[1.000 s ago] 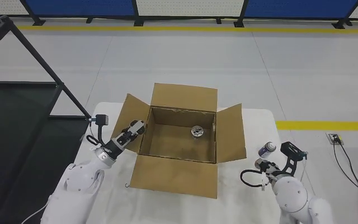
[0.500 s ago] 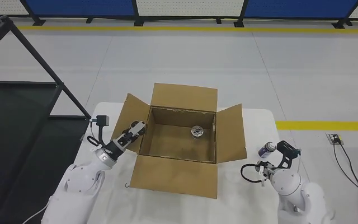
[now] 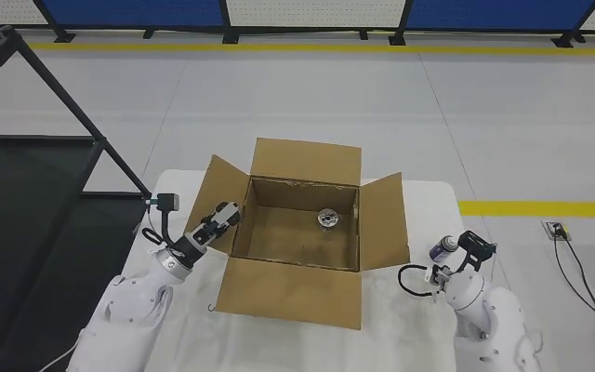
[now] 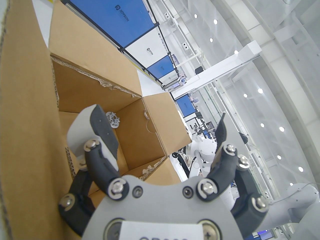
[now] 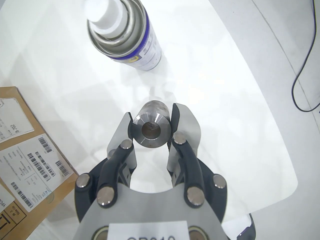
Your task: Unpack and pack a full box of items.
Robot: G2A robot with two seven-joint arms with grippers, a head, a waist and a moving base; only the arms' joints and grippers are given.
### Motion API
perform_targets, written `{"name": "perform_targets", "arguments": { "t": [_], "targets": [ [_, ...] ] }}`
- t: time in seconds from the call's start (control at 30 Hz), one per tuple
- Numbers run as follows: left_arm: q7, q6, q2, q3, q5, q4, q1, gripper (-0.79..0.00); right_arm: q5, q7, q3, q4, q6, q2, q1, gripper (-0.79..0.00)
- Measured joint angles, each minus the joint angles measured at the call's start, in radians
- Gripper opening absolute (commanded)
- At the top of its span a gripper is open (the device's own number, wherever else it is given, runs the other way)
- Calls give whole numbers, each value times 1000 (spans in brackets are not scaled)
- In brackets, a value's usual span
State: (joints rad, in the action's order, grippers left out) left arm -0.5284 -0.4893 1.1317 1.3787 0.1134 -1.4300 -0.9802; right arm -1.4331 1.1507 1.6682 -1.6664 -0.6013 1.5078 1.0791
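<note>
While hovering over white table (image 5: 225,76) just beside upright spray can (image 5: 125,41), pinching metal cylinder (image 5: 151,129) across its round sides in right gripper (image 5: 151,126) | judging it heavy, rigid, slick; needing firm mid-body squeeze, likely slipping if tilted | holding left gripper (image 4: 160,123) spread wide, empty, by box (image 3: 297,288) flap | spotting small toothed metal part (image 3: 327,218) lying on box floor
</note>
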Motion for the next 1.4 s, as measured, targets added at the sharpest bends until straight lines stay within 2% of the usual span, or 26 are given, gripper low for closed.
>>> {"name": "perform_targets", "arguments": {
  "t": [0.5, 0.57, 0.63, 0.73, 0.83, 0.93, 1.0, 1.07, 1.13, 1.23, 1.27, 1.33, 1.4],
  "targets": [
    [0, -1, -1, 5, -5, -5, 0, 0, 19, -33, 9, 73, -18, -4, -26, -785],
    [0, 0, -1, 6, -5, -6, -1, 0, 22, -39, 8, 82, -18, -4, -28, -733],
    [-1, 1, -1, 6, -5, -7, -2, 0, 24, -43, 9, 87, -19, -5, -30, -622],
    [-1, 0, -1, 7, -5, -8, -3, 0, 31, -48, 11, 93, -19, -5, -32, -505],
    [-1, 0, -2, 7, -5, -8, -4, 0, 33, -50, 12, 98, -18, -7, -33, -443],
    [0, 1, -2, 7, -7, -9, -5, 0, 38, -54, 12, 98, -19, -7, -35, -419],
    [1, 1, -2, 8, -9, -11, -6, 0, 43, -60, 12, 97, -20, -8, -36, -299],
    [3, 1, -2, 9, -9, -13, -7, 0, 50, -66, 13, 93, -19, -8, -38, -289],
    [4, 1, -2, 11, -11, -16, -9, 0, 67, -83, 17, 81, -20, -8, -38, -219],
    [5, 2, -3, 15, -12, -21, -12, 0, 91, -123, 15, 41, -29, -6, -30, -182],
    [6, 3, -4, 17, -14, -22, -13, 0, 108, -152, 13, 7, -33, -4, -22, -148],
    [7, 5, -4, 20, -15, -24, -15, 0, 149, -207, 9, -58, -40, 0, 0, -18],
    [9, 6, -5, 22, -17, -26, -17, 0, 189, -279, -3, -142, -45, 5, 35, 0]
  ]
}}
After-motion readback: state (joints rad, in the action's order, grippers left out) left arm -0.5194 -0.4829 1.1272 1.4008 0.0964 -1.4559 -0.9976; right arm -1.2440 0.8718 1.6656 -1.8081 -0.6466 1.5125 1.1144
